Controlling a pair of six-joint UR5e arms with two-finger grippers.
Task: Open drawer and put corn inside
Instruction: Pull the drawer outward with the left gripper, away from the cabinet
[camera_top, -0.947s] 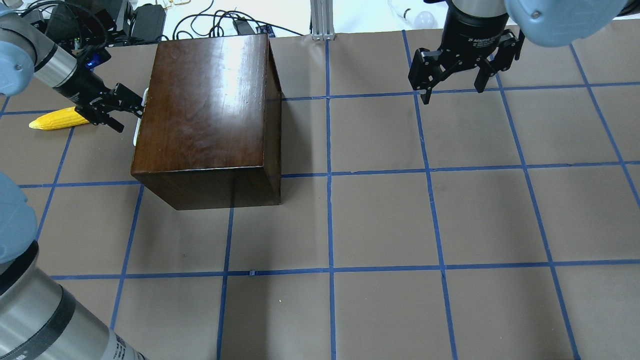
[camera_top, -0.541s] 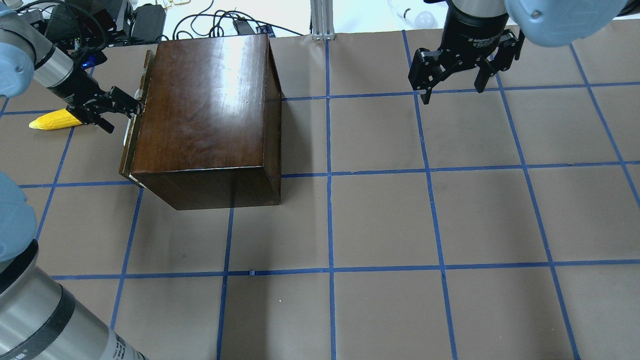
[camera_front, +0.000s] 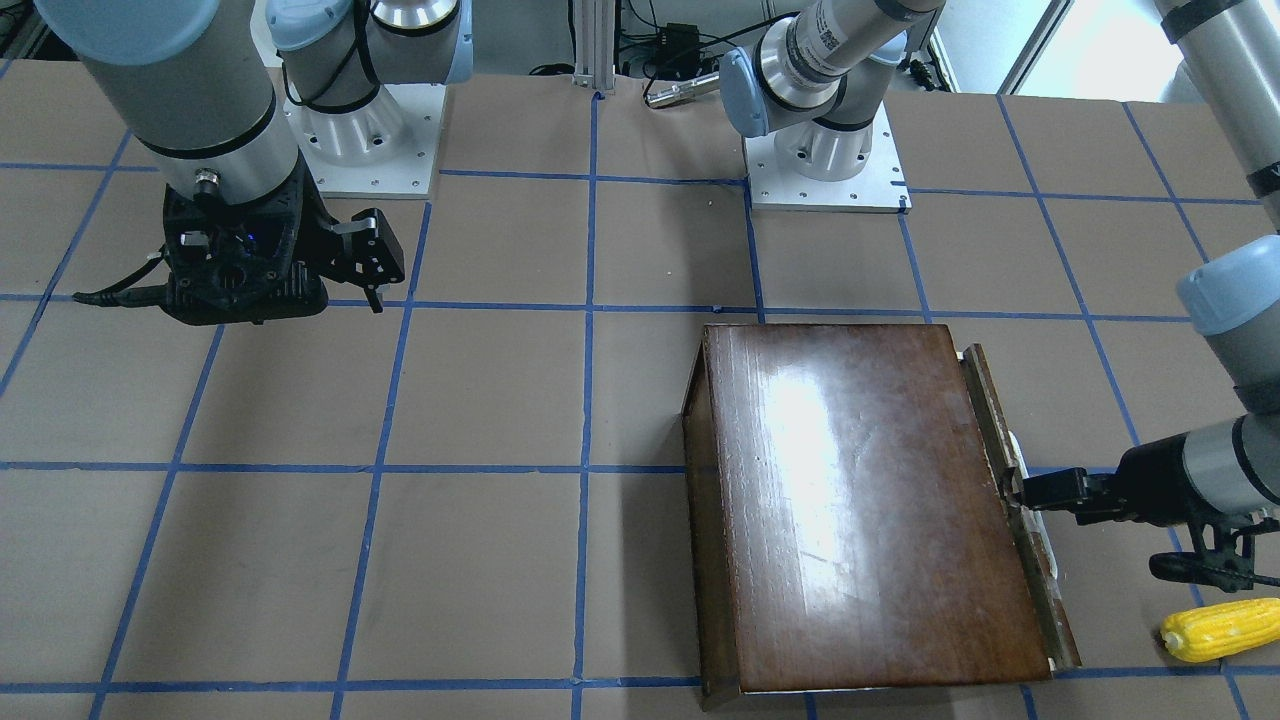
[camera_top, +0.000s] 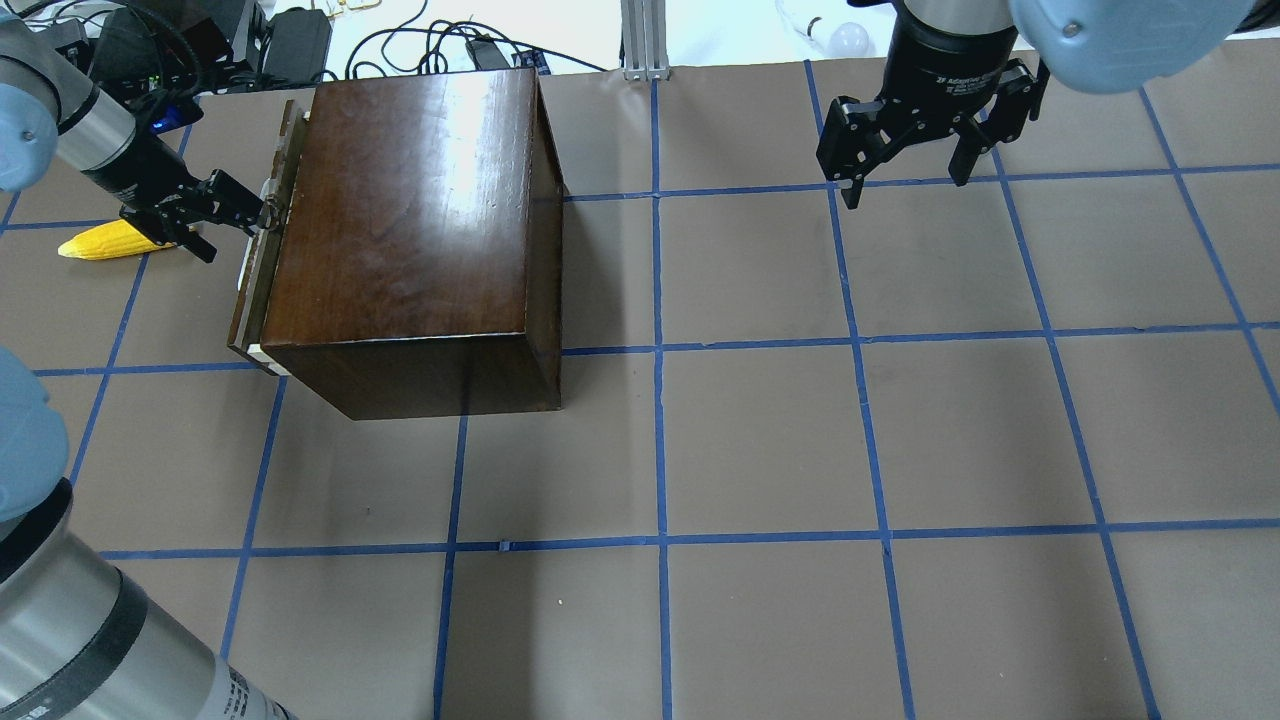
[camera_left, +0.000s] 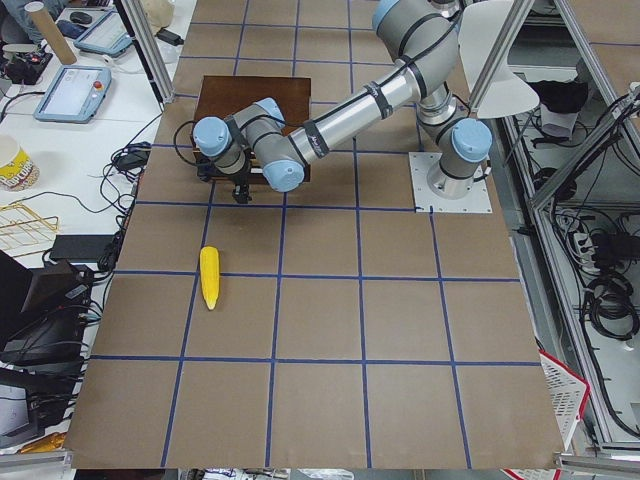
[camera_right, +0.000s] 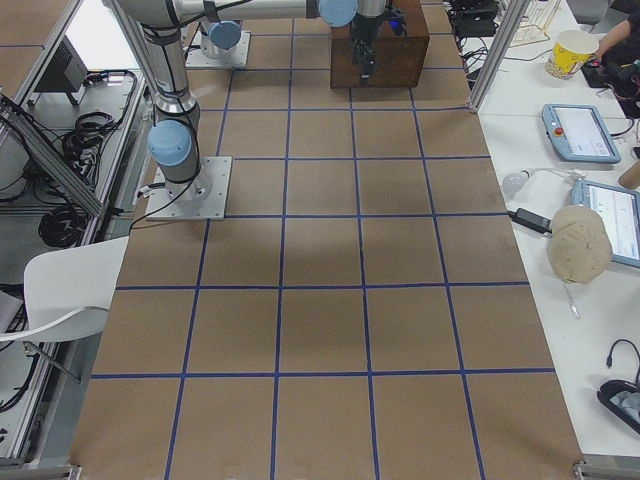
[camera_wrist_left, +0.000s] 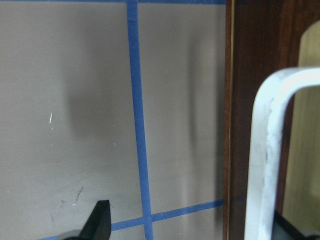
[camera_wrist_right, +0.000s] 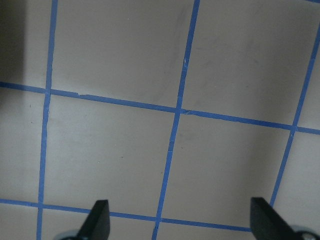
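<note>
The glossy dark-brown box (camera_top: 410, 210) stands at the table's far left. Its drawer (camera_top: 257, 275) is pulled out a little, and only the dark front panel and a thin sliver show; it also shows in the front-facing view (camera_front: 1022, 545). My left gripper (camera_top: 235, 230) is open at the drawer's white handle (camera_wrist_left: 262, 150), with one finger hooked behind it. The yellow corn (camera_top: 100, 240) lies on the table just behind that gripper, apart from it; it also shows in the front-facing view (camera_front: 1220, 630). My right gripper (camera_top: 905, 185) is open and empty above the far right of the table.
The table (camera_top: 760, 440) is brown paper with a blue tape grid. Cables and power bricks (camera_top: 290, 40) lie beyond the far edge behind the box. An aluminium post (camera_top: 640, 40) stands at the far middle.
The drawer has slid out of the box toward the left. My left gripper has moved left with the handle, nearer the corn. The right arm has not moved.
</note>
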